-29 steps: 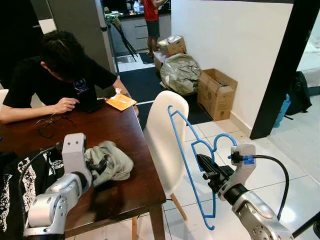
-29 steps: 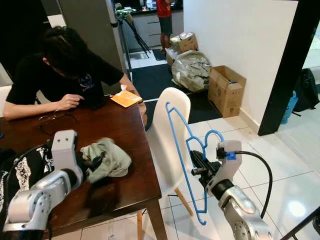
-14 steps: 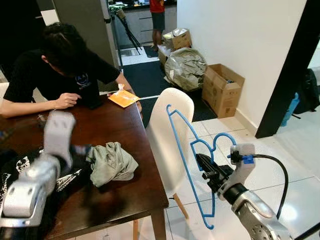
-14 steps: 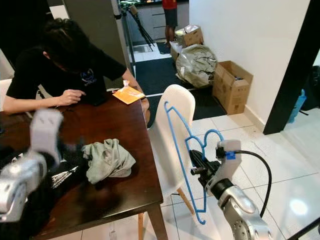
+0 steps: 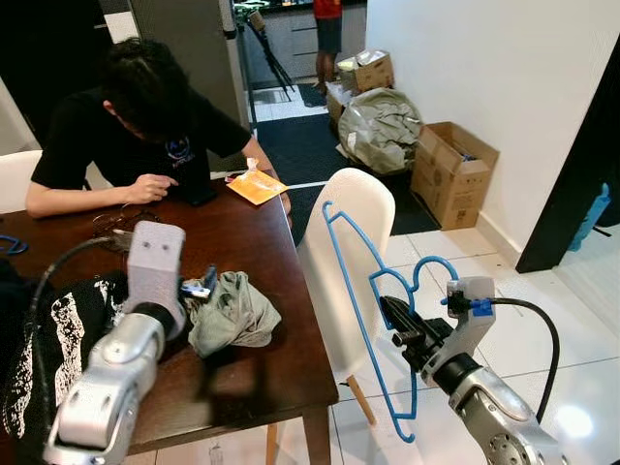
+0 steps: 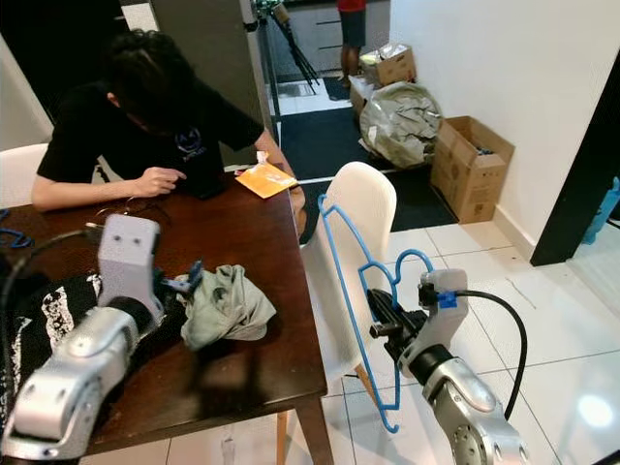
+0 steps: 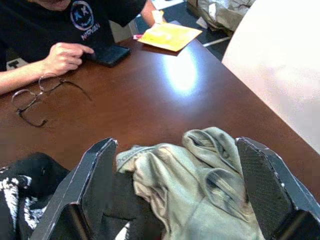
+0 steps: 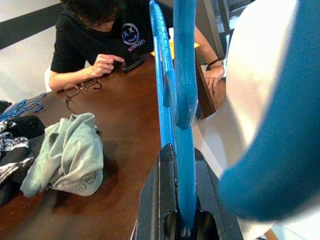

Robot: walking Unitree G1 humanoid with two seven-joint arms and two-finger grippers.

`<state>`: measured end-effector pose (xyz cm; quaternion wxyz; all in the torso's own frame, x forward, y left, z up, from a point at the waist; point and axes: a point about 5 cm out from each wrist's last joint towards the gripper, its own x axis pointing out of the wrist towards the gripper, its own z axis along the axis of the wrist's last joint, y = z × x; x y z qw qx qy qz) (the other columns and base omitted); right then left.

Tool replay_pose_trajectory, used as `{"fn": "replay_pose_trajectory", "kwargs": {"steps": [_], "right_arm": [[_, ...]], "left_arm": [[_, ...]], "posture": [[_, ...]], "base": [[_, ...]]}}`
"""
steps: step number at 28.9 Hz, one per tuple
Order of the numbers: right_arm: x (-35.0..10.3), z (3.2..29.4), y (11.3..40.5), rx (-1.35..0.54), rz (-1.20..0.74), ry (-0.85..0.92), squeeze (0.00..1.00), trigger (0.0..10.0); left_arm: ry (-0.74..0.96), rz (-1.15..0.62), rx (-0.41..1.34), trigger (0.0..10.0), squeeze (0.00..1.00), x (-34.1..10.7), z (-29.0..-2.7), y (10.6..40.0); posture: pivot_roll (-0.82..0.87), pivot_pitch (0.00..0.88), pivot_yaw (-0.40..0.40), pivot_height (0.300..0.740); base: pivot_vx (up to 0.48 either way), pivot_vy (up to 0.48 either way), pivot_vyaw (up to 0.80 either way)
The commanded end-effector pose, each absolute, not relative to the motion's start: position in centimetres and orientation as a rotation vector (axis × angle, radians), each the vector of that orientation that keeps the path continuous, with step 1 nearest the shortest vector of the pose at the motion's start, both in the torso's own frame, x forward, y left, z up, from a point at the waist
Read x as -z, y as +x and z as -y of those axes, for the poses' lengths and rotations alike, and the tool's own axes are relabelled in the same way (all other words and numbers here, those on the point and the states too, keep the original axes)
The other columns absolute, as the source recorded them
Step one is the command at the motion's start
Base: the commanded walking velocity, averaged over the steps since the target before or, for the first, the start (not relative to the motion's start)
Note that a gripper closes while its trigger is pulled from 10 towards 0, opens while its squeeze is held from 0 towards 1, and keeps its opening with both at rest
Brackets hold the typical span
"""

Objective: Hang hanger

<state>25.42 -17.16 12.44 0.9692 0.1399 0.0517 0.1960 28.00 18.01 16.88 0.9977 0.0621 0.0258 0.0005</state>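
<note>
My left pincer (image 7: 172,200) has moved up from where it was half a second ago. It now sits high above the table, well clear of the crumpled pale green garment (image 5: 231,312), fingers (image 7: 100,175) spread wide, nothing gripped. Black printed cloth (image 5: 58,325) lies just beside.

My right pincer (image 5: 399,327) has not shifted: still clamped on the blue hanger (image 5: 373,291), held upright off the table's edge, just beside the white chair (image 5: 344,242). My view has swung a little.

Judgement: the garment looks like it is staying on the table, with the bare hanger the thing to be hung.

Writing: the seated person's black shirt (image 7: 60,25) carries a round smiley logo with a word beneath, seemingly "NIRVANA". White print on the black cloth is unreadable. Orange packet (image 5: 257,186): no legible text.
</note>
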Motion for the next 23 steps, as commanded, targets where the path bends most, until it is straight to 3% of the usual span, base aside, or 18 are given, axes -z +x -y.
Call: {"fn": "replay_pose_trajectory", "kwargs": {"steps": [1, 6, 12, 23], "right_arm": [[-12.3, 17.0, 25.4, -0.403, -0.11, 0.298, 0.0, 10.0], [-12.3, 17.0, 25.5, -0.405, -0.11, 0.291, 0.0, 10.0], [-12.3, 16.9, 25.5, -0.407, -0.113, 0.28, 0.0, 10.0], [-12.3, 16.7, 25.4, -0.419, -0.115, 0.261, 0.0, 10.0]], "left_arm": [[0.14, -0.066, -0.015, 10.0, 0.0, -16.3, -18.4, 27.9], [0.143, -0.056, -0.029, 10.0, 0.0, -16.0, -18.8, 27.9], [0.149, -0.043, -0.031, 10.0, 0.0, -15.9, -19.0, 27.8], [0.086, -0.024, -0.017, 10.0, 0.0, -15.0, -19.4, 26.8]], "posture": [[-0.02, 0.0, 0.074, 0.74], [-0.02, 0.0, 0.072, 0.74], [-0.01, 0.0, 0.071, 0.74], [-0.01, 0.0, 0.07, 0.74]], "base": [[-0.36, 0.0, 0.0], [-0.355, 0.0, 0.0], [-0.296, 0.0, 0.77], [0.0, 0.0, 0.8]]}}
